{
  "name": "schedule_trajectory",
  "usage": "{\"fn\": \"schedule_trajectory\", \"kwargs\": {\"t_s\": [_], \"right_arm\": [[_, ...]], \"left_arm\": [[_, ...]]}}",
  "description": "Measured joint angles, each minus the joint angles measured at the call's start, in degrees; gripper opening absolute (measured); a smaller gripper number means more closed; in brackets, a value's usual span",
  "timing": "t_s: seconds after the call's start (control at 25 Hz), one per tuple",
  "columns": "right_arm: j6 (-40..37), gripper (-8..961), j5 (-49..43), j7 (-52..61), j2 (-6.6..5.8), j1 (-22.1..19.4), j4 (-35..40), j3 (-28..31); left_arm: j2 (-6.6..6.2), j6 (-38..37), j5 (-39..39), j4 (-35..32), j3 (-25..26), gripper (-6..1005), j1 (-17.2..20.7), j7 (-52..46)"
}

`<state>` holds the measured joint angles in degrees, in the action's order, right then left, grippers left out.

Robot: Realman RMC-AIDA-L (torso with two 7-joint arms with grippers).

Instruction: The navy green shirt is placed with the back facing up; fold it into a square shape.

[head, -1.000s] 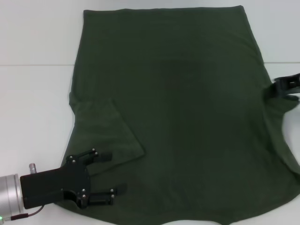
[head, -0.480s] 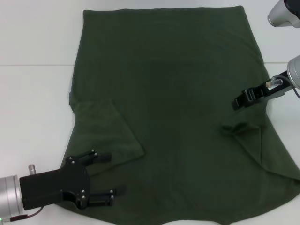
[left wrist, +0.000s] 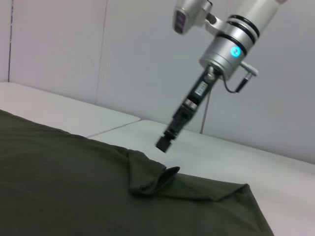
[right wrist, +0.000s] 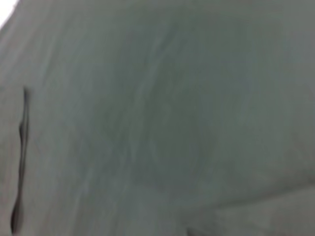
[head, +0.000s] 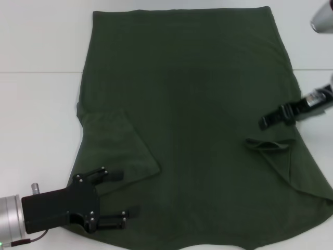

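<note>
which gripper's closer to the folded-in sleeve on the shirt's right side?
Right. The right gripper hangs just above that folded sleeve of the navy green shirt; the left gripper sits open at the opposite near corner.

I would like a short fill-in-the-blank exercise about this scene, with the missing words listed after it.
1. The navy green shirt lies spread on a ____ table.
2. Both sleeves are folded ____ onto the shirt's body.
3. The left claw rests over the shirt's near left corner with its fingers ____.
4. The right claw hangs ____ the folded right sleeve, not touching it.

Missing words: white; inward; open; above
</note>
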<state>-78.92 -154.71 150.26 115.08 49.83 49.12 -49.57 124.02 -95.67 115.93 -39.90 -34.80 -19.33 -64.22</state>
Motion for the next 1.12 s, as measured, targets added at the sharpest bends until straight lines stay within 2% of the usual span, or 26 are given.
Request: {"fn": "schedule_trajectory", "kwargs": {"t_s": [0.12,0.28,0.52,0.96,1.12], "right_arm": [[-1.9,696,0.0,-1.8,-0.66,-1.5,0.0,0.3],[-1.7,875,0.0,-3.8,-0.69,-2.7,-0.2,0.3],[0.7,944,-0.2,-4.3,-0.11,-2.4,-2.5,-0.1],[3.2,943,-0.2,-5.2,1.81,-1.3,-4.2,-2.5],[2.8,942,2.5,-6.2,2.18,0.0,-6.1,-2.6]], "left_arm": [[0.00,-0.1,0.0,0.0,0.0,930,0.0,-0.1],[0.00,0.1,0.0,0.0,0.0,930,-0.1,-0.1],[0.00,0.1,0.0,0.0,0.0,930,-0.3,-0.6],[0.00,0.1,0.0,0.0,0.0,930,-0.2,-0.6],[0.00,0.1,0.0,0.0,0.0,929,-0.2,-0.6]]}}
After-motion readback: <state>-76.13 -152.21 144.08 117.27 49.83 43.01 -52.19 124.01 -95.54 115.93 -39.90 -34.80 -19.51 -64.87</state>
